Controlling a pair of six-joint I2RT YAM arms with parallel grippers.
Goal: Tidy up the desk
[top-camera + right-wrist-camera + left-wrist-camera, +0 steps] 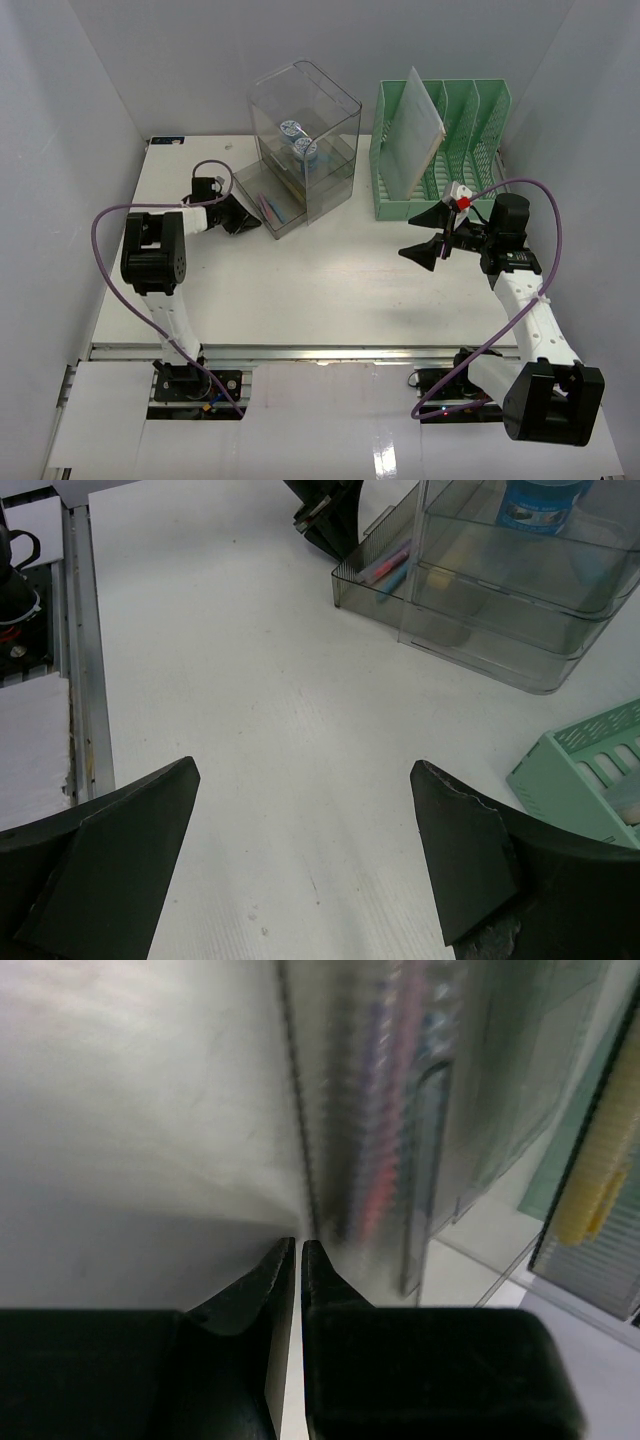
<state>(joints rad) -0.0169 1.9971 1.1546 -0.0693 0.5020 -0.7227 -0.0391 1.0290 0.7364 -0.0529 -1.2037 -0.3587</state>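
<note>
Left gripper (240,221) is closed tight, empty, beside the clear organizer (305,140) on the desk's (330,280) far left. Right gripper (429,235) is held spread wide, empty. The organizer's bottom drawer is still out, so a push shut is called for.

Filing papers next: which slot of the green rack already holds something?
The leftmost slot of the rack, nearest the clear organizer: a pale folder leans in it; the others look empty.

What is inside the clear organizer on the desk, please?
In the clear organizer, two blue-and-white containers sit on the upper tier; pink and blue pens lie in the low front tray. Something yellowish on the middle tier is too blurred to identify.
</note>
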